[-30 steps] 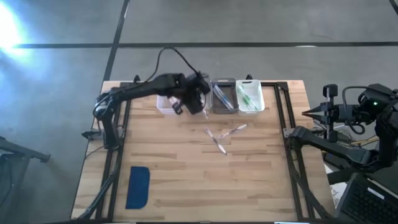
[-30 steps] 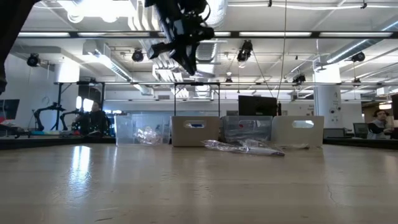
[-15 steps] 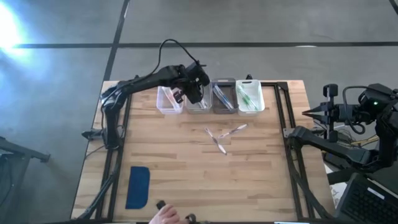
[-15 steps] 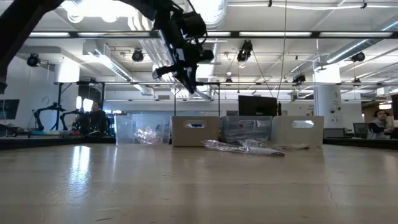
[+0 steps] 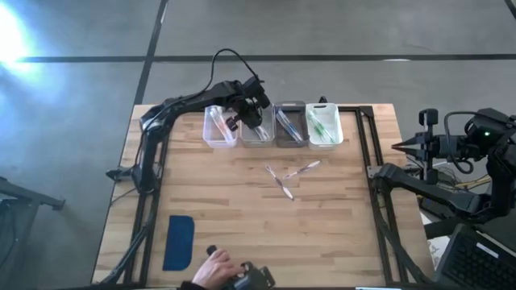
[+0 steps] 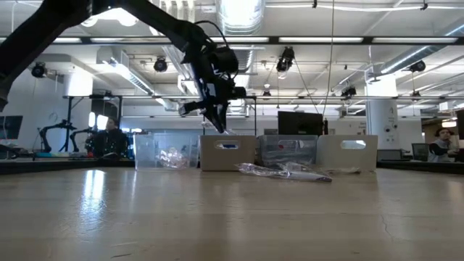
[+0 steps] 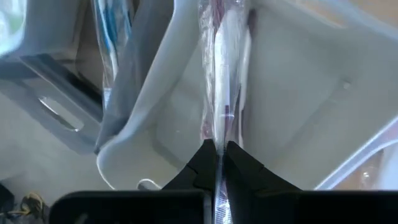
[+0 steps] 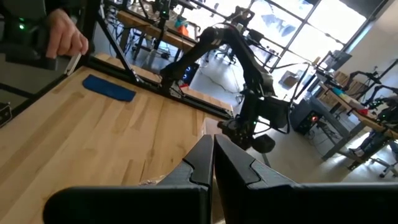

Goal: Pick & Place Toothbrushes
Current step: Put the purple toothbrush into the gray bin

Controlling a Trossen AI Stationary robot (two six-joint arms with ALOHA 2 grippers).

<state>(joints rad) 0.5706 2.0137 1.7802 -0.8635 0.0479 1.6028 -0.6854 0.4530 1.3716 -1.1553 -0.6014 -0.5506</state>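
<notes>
Left hand [image 5: 246, 119] pinched shut on a wrapped toothbrush [image 7: 219, 93], hanging lengthwise straight down into the second bin from the left [image 5: 258, 135]. Right hand [image 8: 212, 163] closed, empty, parked off the counter [image 5: 242, 217]; two loose toothbrushes [image 5: 288, 177] lying mid-counter.

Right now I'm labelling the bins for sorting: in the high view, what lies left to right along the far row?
Clear bin with a pink brush → bin under the left gripper → grey bin with blue brushes → white bin with green brushes.
</notes>
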